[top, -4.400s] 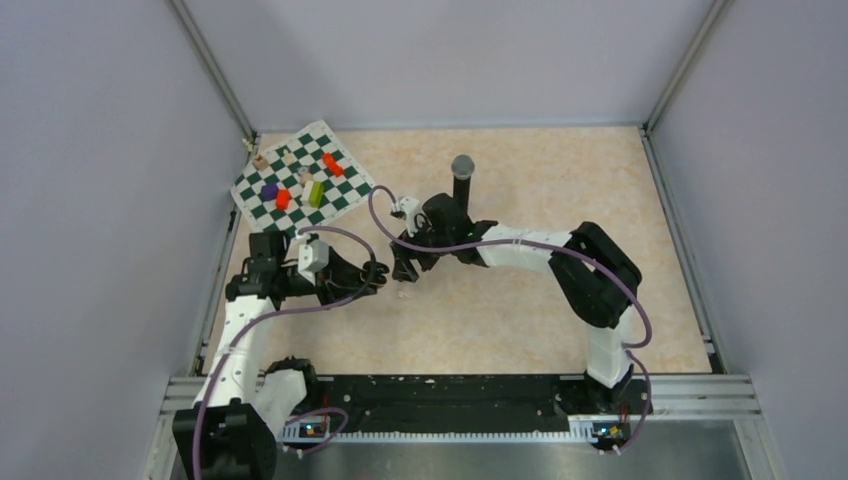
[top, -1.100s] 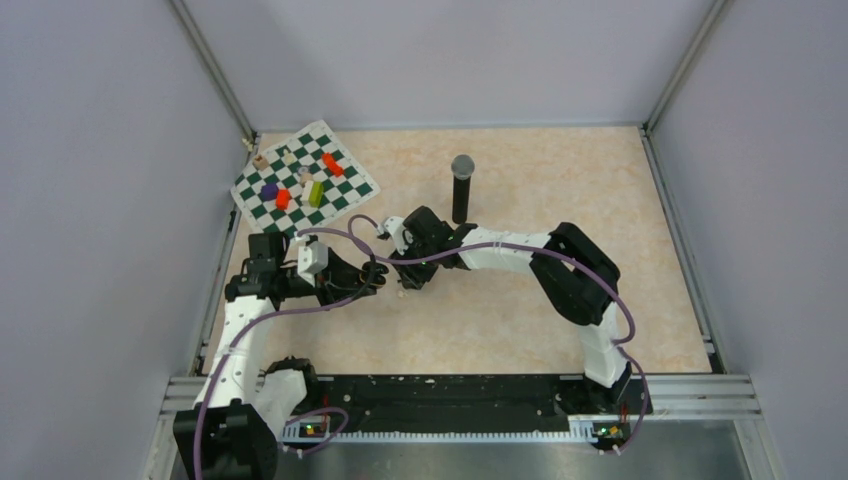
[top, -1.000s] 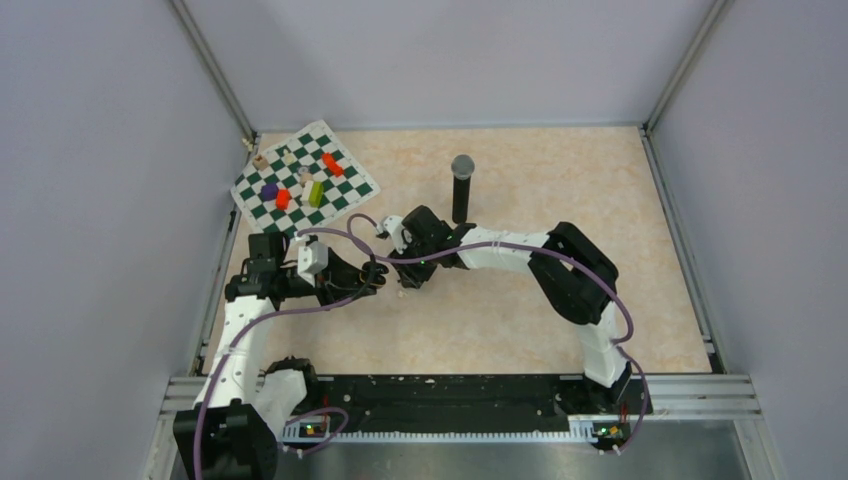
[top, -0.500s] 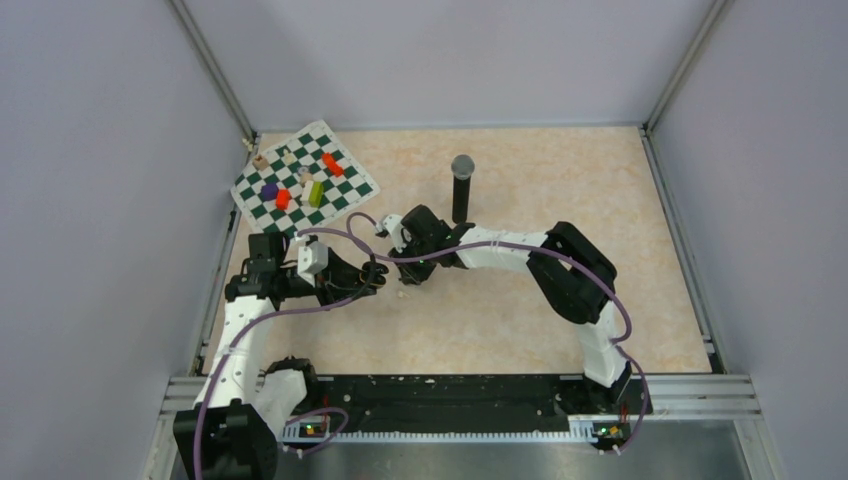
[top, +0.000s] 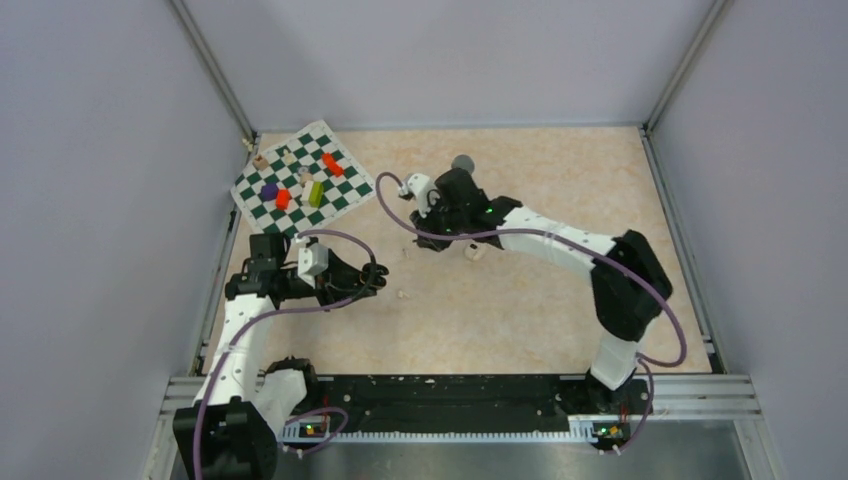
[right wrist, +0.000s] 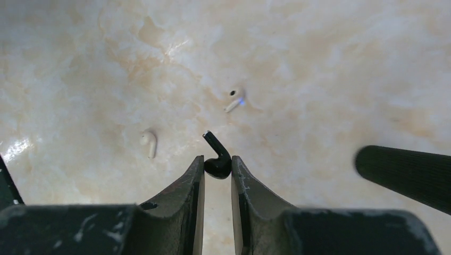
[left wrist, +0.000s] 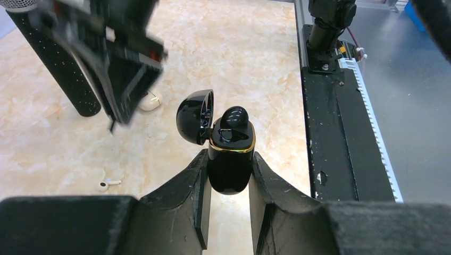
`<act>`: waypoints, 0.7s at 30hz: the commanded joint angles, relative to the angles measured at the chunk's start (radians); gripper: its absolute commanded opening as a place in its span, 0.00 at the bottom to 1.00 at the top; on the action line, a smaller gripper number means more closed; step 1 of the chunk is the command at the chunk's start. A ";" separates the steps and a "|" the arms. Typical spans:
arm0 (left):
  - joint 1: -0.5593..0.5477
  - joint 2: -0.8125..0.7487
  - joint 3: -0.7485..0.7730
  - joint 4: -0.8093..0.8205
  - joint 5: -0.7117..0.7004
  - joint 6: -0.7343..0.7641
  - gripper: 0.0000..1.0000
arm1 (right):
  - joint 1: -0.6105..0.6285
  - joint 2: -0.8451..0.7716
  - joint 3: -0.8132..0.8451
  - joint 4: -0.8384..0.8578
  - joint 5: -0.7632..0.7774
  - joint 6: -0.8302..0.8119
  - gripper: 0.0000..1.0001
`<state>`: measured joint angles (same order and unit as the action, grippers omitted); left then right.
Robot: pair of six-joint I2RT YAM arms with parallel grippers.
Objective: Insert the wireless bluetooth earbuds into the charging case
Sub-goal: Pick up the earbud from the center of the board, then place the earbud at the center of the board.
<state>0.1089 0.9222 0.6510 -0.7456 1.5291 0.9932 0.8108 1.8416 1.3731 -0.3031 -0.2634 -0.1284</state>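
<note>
Open black charging case (left wrist: pixel 229 172) clamped in the left gripper (left wrist: pixel 228 159), black earbud (right wrist: pixel 217 157) pinched in the right gripper (right wrist: pixel 216 162).

Bright, even overhead light; shadows on the table (top: pixel 520 310) are faint and soft. In the left wrist view, the right arm (left wrist: pixel 127 69), ahead-left of the left gripper (left wrist: pixel 230 155), is smeared by motion blur. The glossy charging case (left wrist: pixel 230 167) in that gripper's jaws carries small highlights. The black earbud (right wrist: pixel 218 166) at the right gripper (right wrist: pixel 217 159) tips is sharp; the microphone (right wrist: pixel 404 172) to its right is soft.
</note>
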 commanded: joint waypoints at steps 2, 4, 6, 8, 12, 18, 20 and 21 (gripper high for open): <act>0.005 0.027 0.051 -0.108 0.150 0.123 0.00 | -0.031 -0.268 -0.126 -0.034 0.012 -0.188 0.18; 0.005 0.029 0.055 -0.117 0.150 0.133 0.00 | -0.039 -0.347 -0.202 -0.069 0.024 -0.275 0.18; 0.005 0.027 0.054 -0.120 0.150 0.139 0.00 | -0.060 -0.433 -0.289 -0.096 0.031 -0.338 0.19; 0.005 0.028 0.054 -0.121 0.150 0.142 0.00 | -0.105 -0.522 -0.376 -0.104 0.032 -0.394 0.19; 0.003 0.039 0.055 -0.124 0.148 0.149 0.00 | -0.213 -0.641 -0.521 -0.139 0.029 -0.542 0.19; 0.003 0.061 0.073 -0.217 0.147 0.258 0.00 | -0.339 -0.680 -0.696 -0.155 0.015 -0.811 0.19; 0.003 0.066 0.079 -0.249 0.143 0.295 0.00 | -0.378 -0.655 -0.716 -0.138 -0.001 -0.870 0.19; 0.004 0.069 0.081 -0.261 0.143 0.307 0.00 | -0.395 -0.635 -0.713 -0.133 -0.018 -0.884 0.20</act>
<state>0.1089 0.9829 0.6865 -0.9249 1.5291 1.1980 0.4667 1.1812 0.6735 -0.4568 -0.2356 -0.8280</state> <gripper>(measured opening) 0.325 0.197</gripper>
